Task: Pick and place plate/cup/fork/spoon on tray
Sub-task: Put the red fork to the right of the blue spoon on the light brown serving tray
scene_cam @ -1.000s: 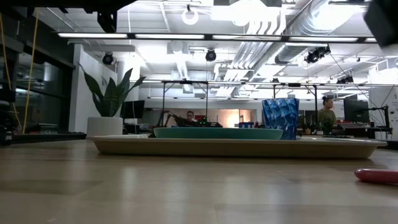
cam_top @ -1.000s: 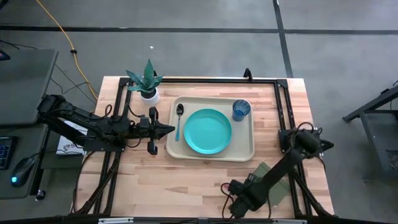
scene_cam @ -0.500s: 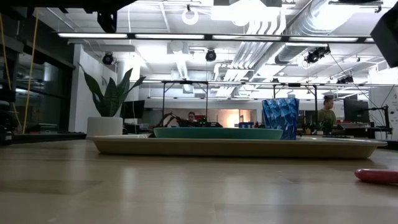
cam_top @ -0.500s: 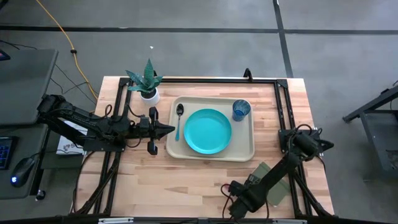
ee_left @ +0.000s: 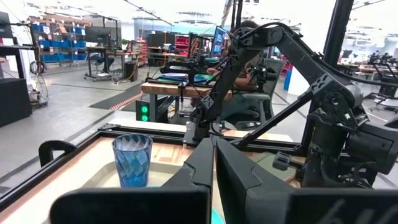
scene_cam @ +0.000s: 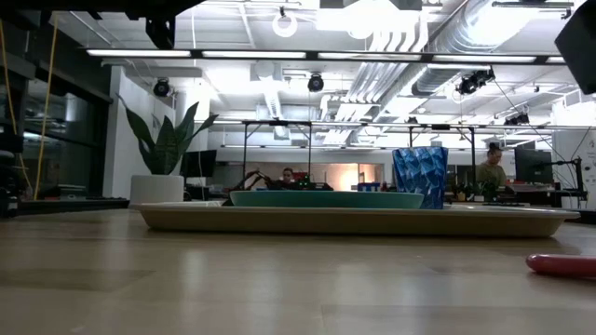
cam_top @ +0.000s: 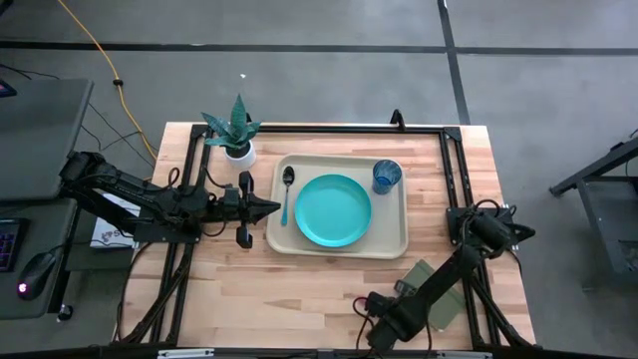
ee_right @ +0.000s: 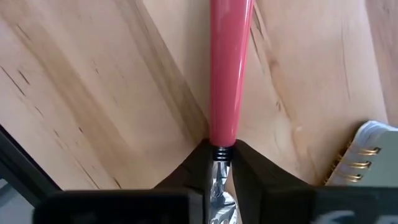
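Note:
The beige tray [cam_top: 395, 242] in mid-table holds the teal plate [cam_top: 333, 210], the blue cup [cam_top: 387, 176] at its far right corner and the spoon [cam_top: 287, 189] along its left side. The fork [ee_right: 227, 74], with a red-pink handle, lies on the wood near the table's near edge. Its handle end [scene_cam: 562, 264] also shows in the low view. My right gripper [ee_right: 219, 168] is shut on it there; in the high view my right gripper [cam_top: 377, 332] covers the fork. My left gripper [cam_top: 271, 209] hovers shut beside the tray's left rim. My right gripper pinches the fork between its two fingers at the metal neck [ee_right: 219, 154], right where the red-pink handle ends. The handle runs straight away from the fingers and lies on the table.
An olive-green notebook [cam_top: 435, 299] lies just right of my right gripper, its spiral edge [ee_right: 364, 152] close to the fork. A potted plant [cam_top: 237, 135] stands at the far left of the tray. Bare wood stretches between the tray and the near edge.
My right arm has shifted slightly by the table's near edge, and the fork's handle end has moved a little on the table in the low view.

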